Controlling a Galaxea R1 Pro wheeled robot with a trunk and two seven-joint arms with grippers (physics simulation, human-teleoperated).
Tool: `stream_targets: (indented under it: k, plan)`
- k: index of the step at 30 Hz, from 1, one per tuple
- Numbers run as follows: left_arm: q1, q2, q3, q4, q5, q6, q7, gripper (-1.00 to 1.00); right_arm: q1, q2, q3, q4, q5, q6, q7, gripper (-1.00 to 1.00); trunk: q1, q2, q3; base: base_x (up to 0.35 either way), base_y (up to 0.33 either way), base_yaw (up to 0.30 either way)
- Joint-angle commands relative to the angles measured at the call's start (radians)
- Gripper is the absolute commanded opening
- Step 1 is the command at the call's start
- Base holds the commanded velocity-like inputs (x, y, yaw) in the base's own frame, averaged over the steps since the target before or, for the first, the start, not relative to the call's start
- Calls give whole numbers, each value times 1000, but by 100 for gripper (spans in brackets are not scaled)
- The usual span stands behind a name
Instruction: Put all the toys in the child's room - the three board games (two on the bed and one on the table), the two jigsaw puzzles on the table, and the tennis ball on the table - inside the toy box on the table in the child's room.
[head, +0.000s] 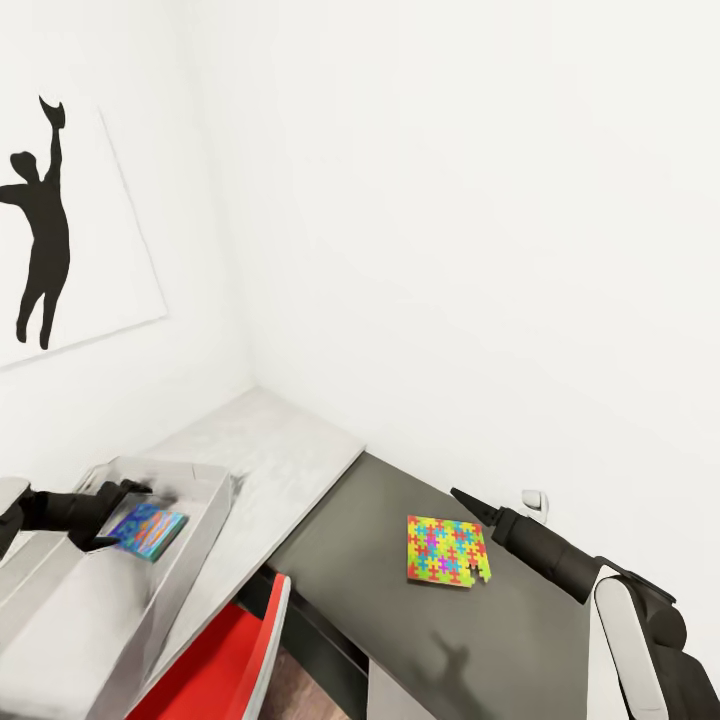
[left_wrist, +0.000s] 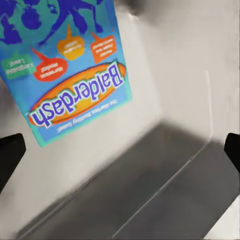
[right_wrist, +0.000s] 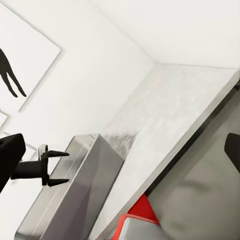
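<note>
In the corner of the child's room, the surface (head: 300, 450) runs along two white walls, its light grey part on the side of the toy box (head: 205, 490) and its dark grey part beyond it. The toy box is the landmark here: a light grey open bin standing on the light grey part, close to the wall that carries a black silhouette picture (head: 45, 220). Inside the toy box lies a blue board game (head: 150, 530) printed with the word Balderdash, flat on the bin's floor near one wall. The left gripper (head: 125, 515) reaches over the rim of the toy box, its two dark fingers spread wide on either side of the board game's near edge; in the left wrist view the fingertips (left_wrist: 10, 157) stand far apart at the picture's edges with nothing between them, and the board game (left_wrist: 70, 70) lies free below. Well away from the toy box, on the dark grey part of the surface, a jigsaw puzzle (head: 447, 550) of yellow, red, green and blue pieces lies flat, one corner uneven. The right gripper (head: 470, 505) hangs in the air, away from that jigsaw puzzle, empty; the right wrist view shows its fingers wide apart. Below the toy box's side of the surface a red chair (head: 225, 655) stands.
</note>
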Motion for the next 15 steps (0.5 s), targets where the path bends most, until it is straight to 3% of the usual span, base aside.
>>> stream_targets:
  k: [1, 8, 10, 12, 13, 15]
  plan:
    - [0, 7, 4, -1, 9, 4, -5, 100, -1, 0, -1, 0, -2, 5, 4, 100, 0, -1, -1, 0, 0, -101]
    - [9, 113, -23, -4, 5, 4, -300, 100, -1, 0, 0, 0, -2, 4, 20, 100, 0, -1, 8, 0, 0, -150]
    - [16, 153, -73, -8, 3, 4, -435, 100, -1, 0, 0, 0, -2, 4, 21, 100, 0, -1, 11, 0, 0, -166]
    - [23, 173, -114, -9, 1, 4, -512, 100, -1, 0, 0, 0, -2, 4, 21, 100, 0, -1, 14, 0, 0, -168]
    - [29, 193, -162, -11, -2, 4, -596, 100, -1, 0, 0, 0, -2, 4, 21, 100, 0, -1, 15, 0, 0, -168]
    - [37, 214, -214, -12, -5, 4, -691, 100, -1, 0, 0, -1, -2, 4, 21, 100, 0, -1, 18, 0, 0, -169]
